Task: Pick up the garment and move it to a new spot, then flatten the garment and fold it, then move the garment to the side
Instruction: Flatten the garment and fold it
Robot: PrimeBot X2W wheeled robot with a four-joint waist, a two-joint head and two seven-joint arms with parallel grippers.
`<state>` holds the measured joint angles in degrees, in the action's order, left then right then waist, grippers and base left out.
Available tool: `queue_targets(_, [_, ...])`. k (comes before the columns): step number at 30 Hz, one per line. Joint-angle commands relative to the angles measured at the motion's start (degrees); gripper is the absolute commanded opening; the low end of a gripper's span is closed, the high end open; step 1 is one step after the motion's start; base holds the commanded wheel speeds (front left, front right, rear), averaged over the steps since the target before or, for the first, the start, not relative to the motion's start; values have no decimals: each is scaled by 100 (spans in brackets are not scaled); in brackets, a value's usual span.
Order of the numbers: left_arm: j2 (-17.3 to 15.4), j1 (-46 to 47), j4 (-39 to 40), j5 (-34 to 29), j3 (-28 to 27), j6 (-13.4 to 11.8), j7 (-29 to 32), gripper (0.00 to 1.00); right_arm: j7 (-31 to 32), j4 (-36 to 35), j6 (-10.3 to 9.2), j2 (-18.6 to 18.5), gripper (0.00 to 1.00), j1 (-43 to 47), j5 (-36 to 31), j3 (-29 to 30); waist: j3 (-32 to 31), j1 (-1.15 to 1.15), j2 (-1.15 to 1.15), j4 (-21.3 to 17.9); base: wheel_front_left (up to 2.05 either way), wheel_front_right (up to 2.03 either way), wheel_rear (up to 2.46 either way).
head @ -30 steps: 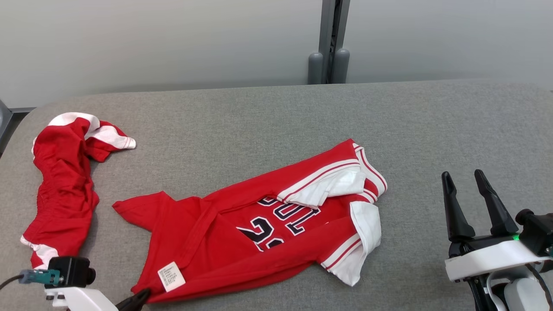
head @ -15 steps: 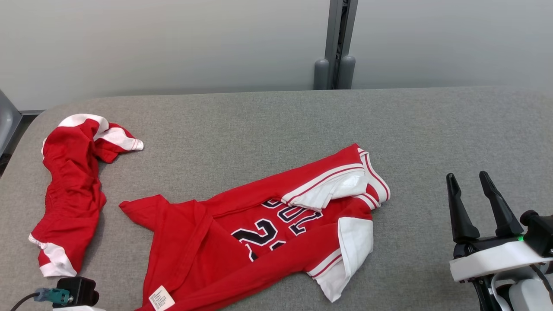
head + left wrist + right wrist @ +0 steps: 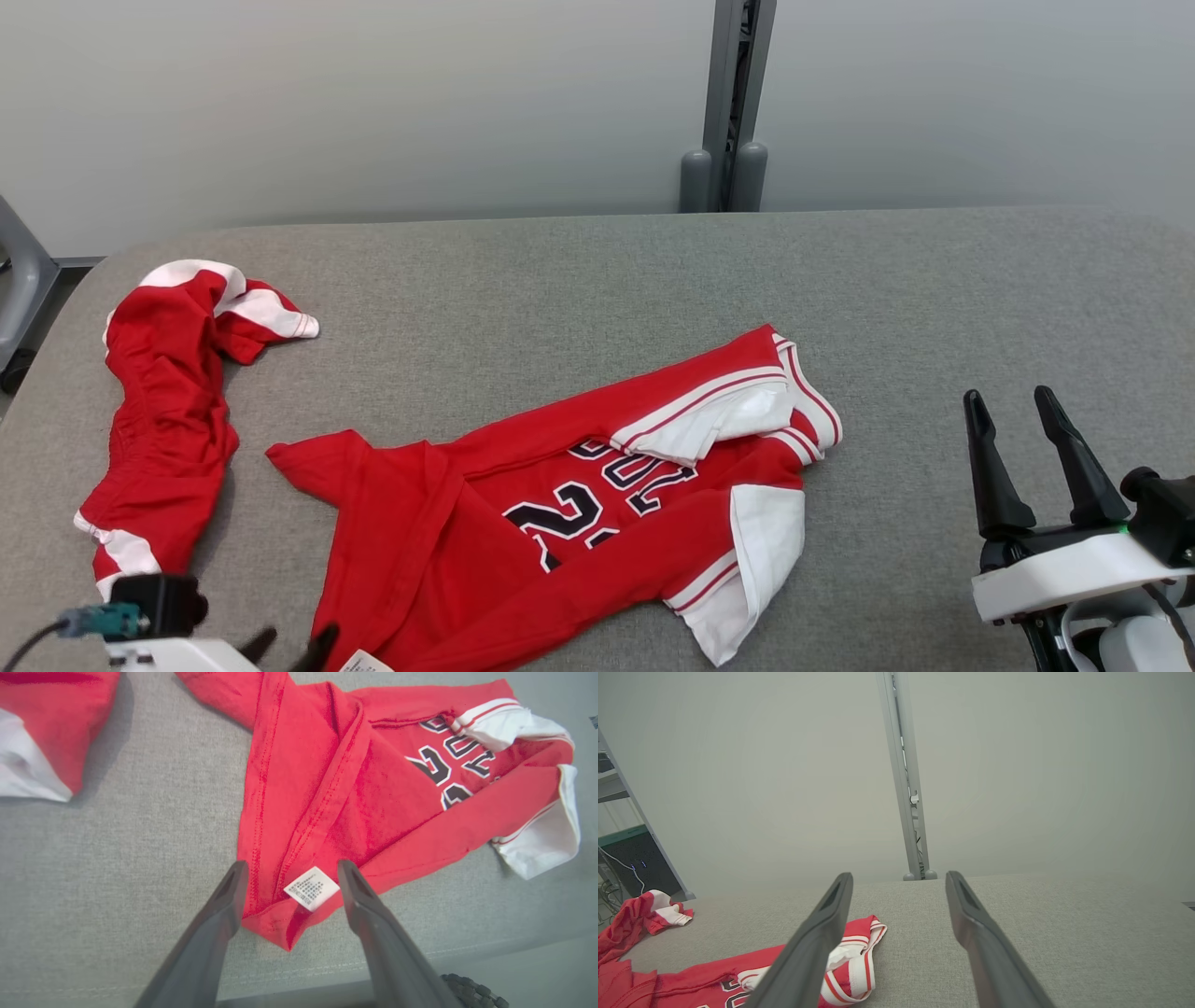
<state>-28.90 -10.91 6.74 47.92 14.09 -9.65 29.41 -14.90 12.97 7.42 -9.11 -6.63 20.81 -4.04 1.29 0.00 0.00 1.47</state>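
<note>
The garment is a red jersey with white sleeve trim and dark numbers, lying crumpled across the middle of the grey table. My left gripper is open at the jersey's near hem corner. In the left wrist view the garment has that corner and its white label resting on the table between the spread fingers of the left gripper. My right gripper is open and holds nothing, above the table to the right of the jersey. The right wrist view shows the right gripper with the garment at lower left.
A second red and white piece, shorts, lies bunched at the table's left end and also appears as the shorts and the shorts. A grey post stands behind the table. The table's near edge runs just below the jersey corner.
My left gripper has gone from shut on the jersey's hem corner to open, leaving the corner on the table. The head camera has shifted a little. The right gripper stayed open.
</note>
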Motion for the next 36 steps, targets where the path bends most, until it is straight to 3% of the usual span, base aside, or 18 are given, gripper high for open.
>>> queue_targets(1, [-21, 168, 124, -104, -90, -60, -167, 100, -19, 2, 14, -29, 100, 34, -14, 17, -18, 0, 0, 12, 0, 0, 0])
queue_targets(16, [671, 613, 165, -948, -188, -358, -2016, 100, -20, 25, 14, -74, 100, 75, -9, -147, -128, 0, 0, 37, 0, 0, 0])
queue_targets(24, [984, 745, -161, -1056, -10, -277, -2456, 100, 93, 258, 14, -111, 100, -107, 114, -949, -77, 0, 0, 119, 0, 0, 0])
queue_targets(29, [1060, 861, -405, -1017, 69, -185, -2525, 100, 644, 478, 14, -138, 100, -238, 226, -1601, -89, 0, 0, 213, 0, 0, 0])
queue_targets(36, [1118, 900, -645, -976, 149, -101, -2553, 100, 1614, 826, 14, -59, 100, -391, 216, -1974, -126, 0, 0, 365, 0, 0, 0])
